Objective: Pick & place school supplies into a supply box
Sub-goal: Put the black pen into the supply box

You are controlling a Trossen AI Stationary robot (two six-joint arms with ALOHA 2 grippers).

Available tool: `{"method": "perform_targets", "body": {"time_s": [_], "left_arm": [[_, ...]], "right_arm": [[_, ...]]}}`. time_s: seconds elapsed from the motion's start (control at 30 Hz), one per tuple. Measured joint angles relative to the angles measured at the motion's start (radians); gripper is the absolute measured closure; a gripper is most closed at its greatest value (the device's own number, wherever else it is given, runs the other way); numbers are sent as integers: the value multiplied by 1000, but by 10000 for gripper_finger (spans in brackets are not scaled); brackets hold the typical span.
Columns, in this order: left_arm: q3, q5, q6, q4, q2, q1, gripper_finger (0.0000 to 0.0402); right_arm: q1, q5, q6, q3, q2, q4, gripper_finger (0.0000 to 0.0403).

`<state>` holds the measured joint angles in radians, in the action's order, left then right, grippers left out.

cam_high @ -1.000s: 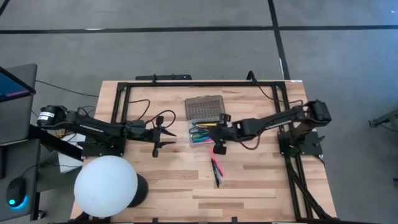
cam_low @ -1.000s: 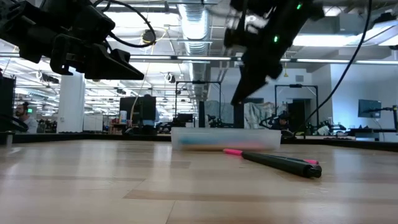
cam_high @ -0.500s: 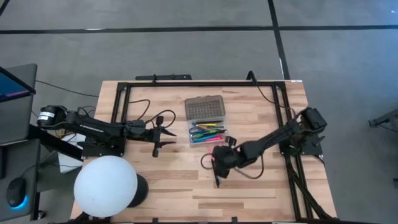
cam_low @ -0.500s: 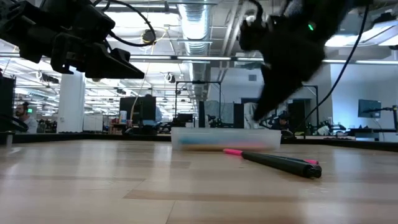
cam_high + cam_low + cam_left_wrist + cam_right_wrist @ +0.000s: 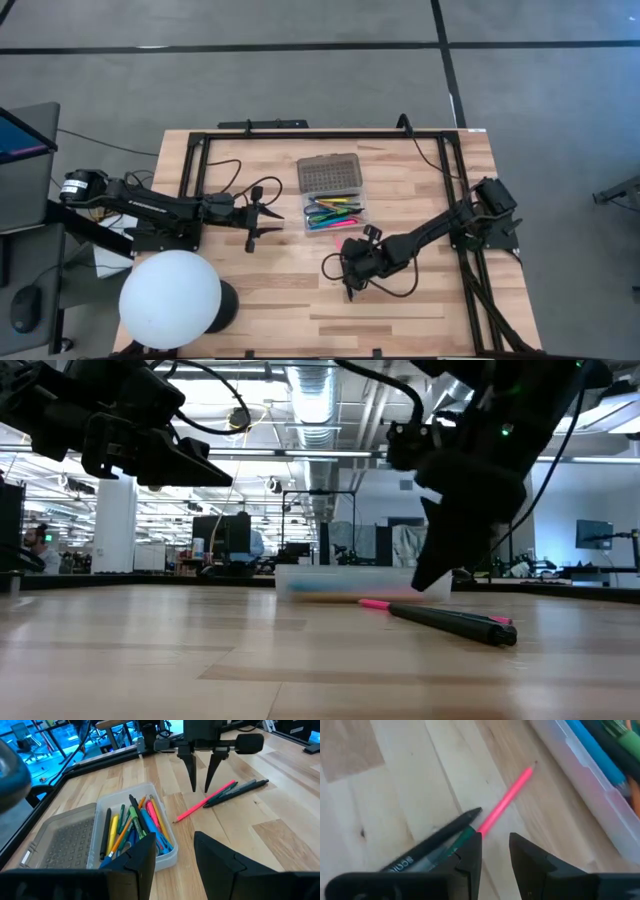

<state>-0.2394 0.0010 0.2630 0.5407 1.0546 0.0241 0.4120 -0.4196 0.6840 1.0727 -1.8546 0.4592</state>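
Looking down from above, I see the right gripper (image 5: 349,283) low over the wooden table (image 5: 420,300), just in front of the supply box (image 5: 334,214). Its two fingers (image 5: 192,770) point down and are spread apart with a small gap between them. They pinch nothing. Their tips hang right above the pink pencil (image 5: 204,801) and the dark pen (image 5: 239,791), which lie close together on the bare wood.

From the right wrist view, the pink pencil (image 5: 506,800) lies slanted, with its tip pointing at the clear wall of the box (image 5: 580,775). A green pen lies between it and the dark pen (image 5: 440,837). The pink pencil runs into the gap between the two fingers.

My left gripper (image 5: 252,218) waits near the left side of the box, held above the table. Its fingers (image 5: 140,862) are also apart and hold nothing.

The box sits near the middle of the table, toward the back. Its grey lid (image 5: 329,174) is flipped open and lies flat behind the tray. Many pens and pencils (image 5: 132,827) already rest in the tray, in yellow, green, orange, pink, blue and black.

A big white ball (image 5: 171,299) sits at the front left corner of the table.

In the low view, the dark pen (image 5: 452,624) lies on the wood with the pink pencil (image 5: 378,603) behind it.
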Motion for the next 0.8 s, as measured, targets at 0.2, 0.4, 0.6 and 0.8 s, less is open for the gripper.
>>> {"method": "perform_targets", "body": {"time_s": [0.2, 0.4, 0.6, 0.8], "left_arm": [[0, 0, 0, 0, 0, 0, 272], [0, 0, 0, 0, 0, 0, 272], [0, 0, 1, 0, 0, 0, 272], [0, 0, 1, 0, 0, 0, 272]], "right_arm": [[-2, 9, 2, 0, -17, -14, 313], [-2, 9, 0, -1, -17, -35, 313], [-2, 10, -1, -1, -17, -49, 313], [0, 28, -2, -1, -17, -49, 313]]}}
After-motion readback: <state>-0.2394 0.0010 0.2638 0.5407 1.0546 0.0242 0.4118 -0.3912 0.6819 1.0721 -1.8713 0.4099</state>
